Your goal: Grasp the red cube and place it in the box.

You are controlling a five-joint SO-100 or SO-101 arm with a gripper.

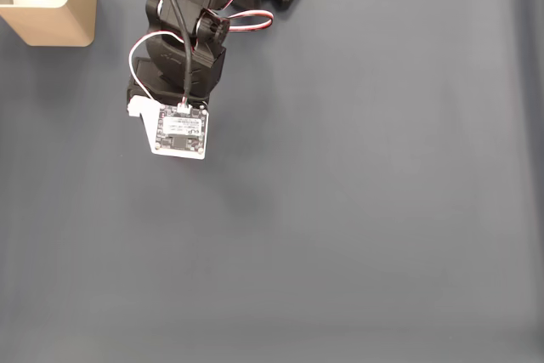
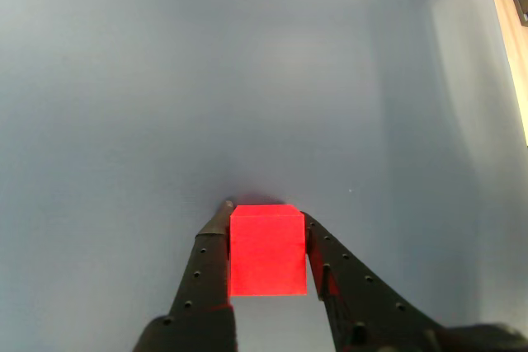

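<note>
Mat (image 1: 365, 210): a dark grey-blue sheet is lying flat, covering the fixed view out to 3, 6 and 9 o'clock.
Mat in the wrist view (image 2: 206, 80): it is showing as paler blue-grey and plain.
Wooden surface (image 2: 513, 39): a tan strip is showing past the mat's edge at 2 o'clock in the wrist view.

We read this as a robotics test bench rather than a home or a shop. The bench (image 1: 357, 235) is covered edge to edge with a plain dark grey mat, bare and uniform. The black arm (image 1: 191, 31) above the hand carries exposed white and red servo wires (image 1: 246, 19) and a small bare circuit board (image 1: 180, 132). Far right of the hand in the wrist view, a strip of pale wood (image 2: 513, 47) borders the mat.
</note>
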